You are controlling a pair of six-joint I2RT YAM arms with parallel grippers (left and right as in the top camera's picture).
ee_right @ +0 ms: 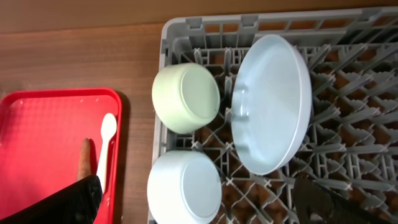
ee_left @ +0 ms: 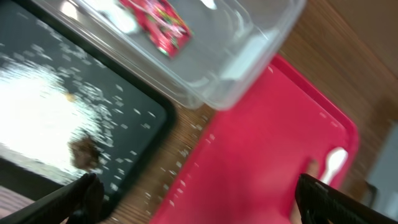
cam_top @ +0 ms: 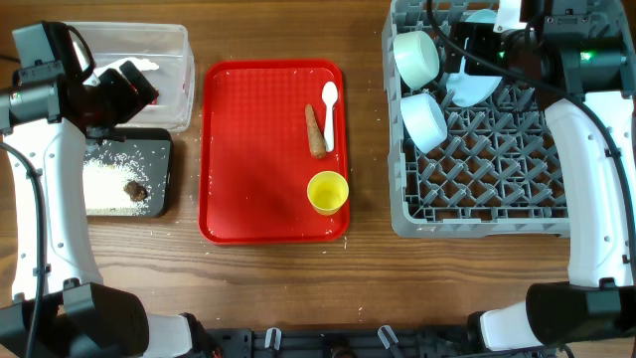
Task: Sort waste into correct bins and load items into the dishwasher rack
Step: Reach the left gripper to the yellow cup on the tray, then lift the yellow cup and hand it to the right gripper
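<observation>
Left hand (ee_left: 199, 198): the two fingers are spread wide with nothing between them. It hangs over the near part of the clear tub (ee_left: 249, 68), close to the far edge of the black tray (ee_left: 158, 115).

- The clear tub holds the red snack wrapper (ee_left: 158, 23). Something pale lies beside it, too blurred to name.
- The black tray holds the white rice (ee_left: 34, 118) and the small brown lump (ee_left: 84, 150). A few grains are scattered on the wood beside it.

Right hand (ee_right: 199, 199): the fingers are likewise apart and empty, and it sits above the far part of the dishwasher rack (cam_top: 497, 204).

- The pale-blue plate (ee_right: 270, 102) stands on edge among the pegs.
- The two bowls (ee_right: 185, 98) (ee_right: 185, 186) lie just left of the plate, bases toward the wrist camera.

On the red serving tray:
- The brown sausage stick (cam_top: 316, 131) lies touching or just beside the white spoon (cam_top: 330, 109); which one cannot be told.
- The yellow cup (cam_top: 327, 192) stands upright at the near right corner.

Judgement:
- The plate and bowls are loaded, and most of the waste is binned.
- One waste piece and two rack items remain, and neither hand has committed to any of them.
- The stick probably goes to the black tray with the other food, which calls for the left hand to cross the tray and close along the stick without dragging the spoon.
- The cup and spoon suit the right hand.
</observation>
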